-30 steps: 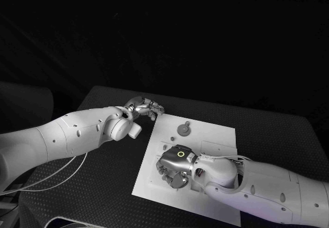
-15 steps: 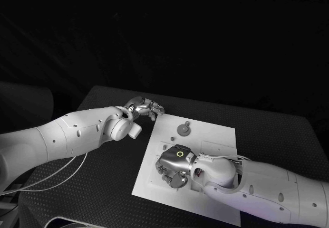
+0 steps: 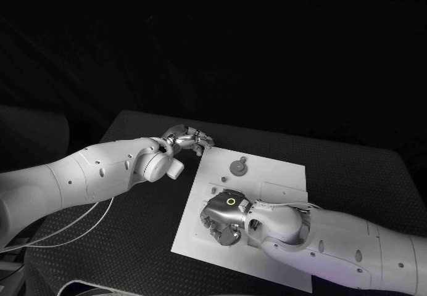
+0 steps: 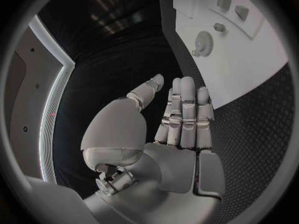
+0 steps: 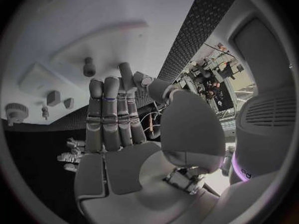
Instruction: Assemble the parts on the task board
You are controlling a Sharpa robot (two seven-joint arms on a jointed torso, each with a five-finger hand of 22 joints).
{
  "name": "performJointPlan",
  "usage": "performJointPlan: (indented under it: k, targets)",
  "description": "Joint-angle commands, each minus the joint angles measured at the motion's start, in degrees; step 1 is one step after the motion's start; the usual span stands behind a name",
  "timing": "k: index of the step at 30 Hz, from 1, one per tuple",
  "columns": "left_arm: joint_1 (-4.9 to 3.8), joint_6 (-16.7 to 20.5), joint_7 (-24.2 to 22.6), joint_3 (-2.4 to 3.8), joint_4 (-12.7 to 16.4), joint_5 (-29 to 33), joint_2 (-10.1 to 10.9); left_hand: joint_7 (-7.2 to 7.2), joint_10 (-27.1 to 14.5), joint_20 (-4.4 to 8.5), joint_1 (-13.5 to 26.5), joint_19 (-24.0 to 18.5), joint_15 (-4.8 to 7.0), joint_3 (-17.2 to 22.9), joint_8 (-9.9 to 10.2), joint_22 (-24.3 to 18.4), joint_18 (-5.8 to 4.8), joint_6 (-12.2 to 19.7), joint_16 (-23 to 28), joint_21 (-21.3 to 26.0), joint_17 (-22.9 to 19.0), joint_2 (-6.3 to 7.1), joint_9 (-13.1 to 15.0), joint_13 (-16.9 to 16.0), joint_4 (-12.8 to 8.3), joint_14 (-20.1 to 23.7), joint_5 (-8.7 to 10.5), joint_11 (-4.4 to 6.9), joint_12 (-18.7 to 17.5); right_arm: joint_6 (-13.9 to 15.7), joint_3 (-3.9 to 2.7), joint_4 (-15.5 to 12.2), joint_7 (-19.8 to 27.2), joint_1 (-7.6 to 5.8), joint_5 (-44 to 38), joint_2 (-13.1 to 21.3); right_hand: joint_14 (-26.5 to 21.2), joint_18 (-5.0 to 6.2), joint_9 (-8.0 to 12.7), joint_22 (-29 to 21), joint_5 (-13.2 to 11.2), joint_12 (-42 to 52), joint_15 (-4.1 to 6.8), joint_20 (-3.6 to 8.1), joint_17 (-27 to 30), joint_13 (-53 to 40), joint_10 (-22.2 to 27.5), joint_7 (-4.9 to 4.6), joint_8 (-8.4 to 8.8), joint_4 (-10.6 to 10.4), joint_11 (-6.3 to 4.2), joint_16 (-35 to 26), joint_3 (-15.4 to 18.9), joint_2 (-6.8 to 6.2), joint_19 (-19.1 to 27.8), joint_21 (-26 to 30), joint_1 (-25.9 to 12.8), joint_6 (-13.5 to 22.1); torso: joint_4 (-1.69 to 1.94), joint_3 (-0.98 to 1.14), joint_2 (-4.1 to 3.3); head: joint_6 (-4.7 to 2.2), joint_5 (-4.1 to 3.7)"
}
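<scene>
The white task board (image 3: 271,179) lies mid-table. A round toothed part (image 3: 239,166) lies flat near its far end, also seen as the gear (image 4: 203,42) in the left wrist view. My right hand (image 3: 225,217) hovers palm down over the board's near-left area. In the right wrist view its thumb meets the forefinger around a small round part (image 5: 142,79), while the other fingers (image 5: 104,112) stretch out. A short peg (image 5: 89,66) stands on the board ahead of them. My left hand (image 3: 187,139) rests off the board's far-left corner, fingers (image 4: 184,114) straight and holding nothing.
Two small blocks (image 4: 232,7) and a tiny piece (image 4: 219,28) sit on the board nearer me than the gear. Textured black table (image 3: 133,228) surrounds the board. A loose cable (image 3: 80,225) trails under my left arm.
My right hand has crept slightly toward the board's left edge. The left hand and the gear have stayed put.
</scene>
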State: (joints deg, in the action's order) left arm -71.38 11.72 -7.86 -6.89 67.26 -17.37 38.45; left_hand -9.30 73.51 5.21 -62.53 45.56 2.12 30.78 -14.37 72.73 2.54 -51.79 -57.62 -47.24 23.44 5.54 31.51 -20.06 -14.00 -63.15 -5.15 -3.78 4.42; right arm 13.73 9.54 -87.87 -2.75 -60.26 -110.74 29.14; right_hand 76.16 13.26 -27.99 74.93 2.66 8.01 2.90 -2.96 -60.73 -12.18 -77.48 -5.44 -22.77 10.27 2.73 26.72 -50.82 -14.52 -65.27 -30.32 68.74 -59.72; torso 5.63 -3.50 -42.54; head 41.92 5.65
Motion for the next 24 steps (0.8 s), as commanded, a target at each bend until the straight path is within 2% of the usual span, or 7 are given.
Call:
performJointPlan:
  k: [1, 5, 10, 19, 20, 21, 24]
  targets:
    - [-0.06, -0.78, -0.29, 0.03, 0.22, 0.30, -0.10, -0.02, -0.33, 2.49, 0.00, 0.42, 0.02, 0.03, -0.40, 0.10, -0.65, 0.37, 0.26, 0.31, 0.09, -0.05, -0.07, -0.09, 0.26, -0.34, 0.05, -0.23, -0.25, -2.66, 0.42, 0.14, 0.45, 0.37, -0.43, 0.01, 0.05, 1.74, -0.09, 1.02, 0.11, 0.21, 0.30, 0.20, -0.07, -2.24, -0.73, -0.17, 0.03, 0.20, -0.27, 0.20, -0.18, 1.87, -0.07, -0.19, 1.28, -0.31, 0.01, 0.03, -0.02, 0.11, -0.02]
    - [-0.06, -0.80, -0.26, 0.03, 0.26, 0.30, -0.03, -0.02, -0.33, 2.49, -0.01, 0.42, 0.02, 0.03, -0.40, 0.10, -0.65, 0.38, 0.26, 0.31, 0.10, -0.04, -0.07, -0.09, 0.26, -0.34, 0.05, -0.23, -0.25, -2.88, 0.64, 0.38, 0.41, 0.38, -0.44, -0.04, 0.05, 1.74, -0.10, 1.02, 0.11, 0.20, 0.30, 0.21, -0.08, -2.24, -0.73, -0.17, 0.04, 0.23, -0.27, 0.21, -0.17, 1.88, -0.06, -0.20, 1.26, -0.31, 0.00, 0.04, 0.01, 0.13, -0.04]
    - [-0.06, -0.82, -0.25, 0.03, 0.24, 0.30, -0.06, -0.02, -0.33, 2.49, -0.03, 0.43, 0.02, 0.03, -0.41, 0.11, -0.65, 0.39, 0.27, 0.33, 0.11, -0.04, -0.08, -0.09, 0.26, -0.35, 0.04, -0.23, -0.25, -2.25, 1.28, 0.86, 0.38, 0.48, -0.45, -0.35, 0.04, 1.74, -0.10, 1.01, 0.11, 0.17, 0.30, 0.20, -0.10, -2.24, -0.72, -0.17, 0.05, 0.27, -0.26, 0.21, -0.17, 1.88, -0.04, -0.20, 1.23, -0.29, -0.03, 0.04, -0.01, 0.10, -0.10]
    - [-0.06, -0.88, -0.12, 0.03, 0.23, 0.30, 0.11, -0.03, -0.33, 2.48, -0.03, 0.43, 0.02, 0.03, -0.41, 0.12, -0.65, 0.39, 0.28, 0.34, 0.13, -0.03, -0.08, -0.10, 0.27, -0.35, 0.04, -0.24, -0.25, 0.75, 1.32, 1.02, 1.07, 0.46, 2.85, 0.62, -0.46, 1.74, 0.11, 0.82, 0.14, -0.89, -0.07, 0.00, -0.05, -1.95, 0.75, -0.71, 0.95, 0.45, 0.34, -0.17, -1.20, 1.06, 0.41, 0.06, 0.79, 0.96, -0.05, 0.07, 0.02, -0.01, -0.11]
    - [-0.06, -0.89, -0.09, 0.03, 0.24, 0.30, 0.17, -0.03, -0.34, 2.48, -0.03, 0.43, 0.02, 0.02, -0.41, 0.12, -0.66, 0.40, 0.28, 0.34, 0.13, -0.03, -0.08, -0.10, 0.27, -0.35, 0.04, -0.24, -0.25, 1.43, 1.32, 0.99, 1.22, 0.46, 3.24, 0.78, -0.96, 1.51, 0.70, 0.79, 0.62, -2.41, -0.76, -0.16, 0.08, -1.27, 3.48, -1.66, 2.34, 0.83, 1.14, -0.48, -0.09, -0.45, 0.96, 0.27, -0.56, 3.42, -0.06, 0.07, 0.00, 0.00, -0.10]
    - [-0.06, -0.89, -0.06, 0.02, 0.24, 0.30, 0.20, -0.03, -0.34, 2.48, -0.03, 0.43, 0.02, 0.02, -0.41, 0.12, -0.66, 0.40, 0.28, 0.34, 0.13, -0.03, -0.08, -0.10, 0.27, -0.35, 0.04, -0.24, -0.25, 1.91, 1.32, 0.95, 1.25, 0.46, 3.44, 0.89, -1.64, 1.38, 1.49, 0.75, 0.55, -4.19, -1.74, -0.31, 0.29, -0.42, 6.79, -3.11, 4.15, 1.43, 2.47, -0.92, 1.30, -2.07, 1.87, 0.64, -2.04, 6.60, -0.06, 0.07, 0.00, 0.00, -0.10]
    - [-0.06, -0.93, 0.01, 0.02, 0.21, 0.30, 0.27, -0.03, -0.35, 2.48, 0.00, 0.43, 0.01, 0.00, -0.41, 0.13, -0.66, 0.41, 0.29, 0.35, 0.13, 0.00, -0.09, -0.10, 0.29, -0.35, 0.04, -0.24, -0.26, 3.22, 1.32, 0.58, 1.40, 0.45, 3.71, 1.42, -2.59, 1.36, 2.60, 0.91, 0.30, -4.50, -3.36, -0.82, 0.49, 1.34, 12.40, -5.09, 6.43, 3.75, 4.14, -1.39, 5.41, -2.53, 3.38, 1.03, -4.21, 10.75, -0.09, 0.07, 0.01, -0.05, -0.15]
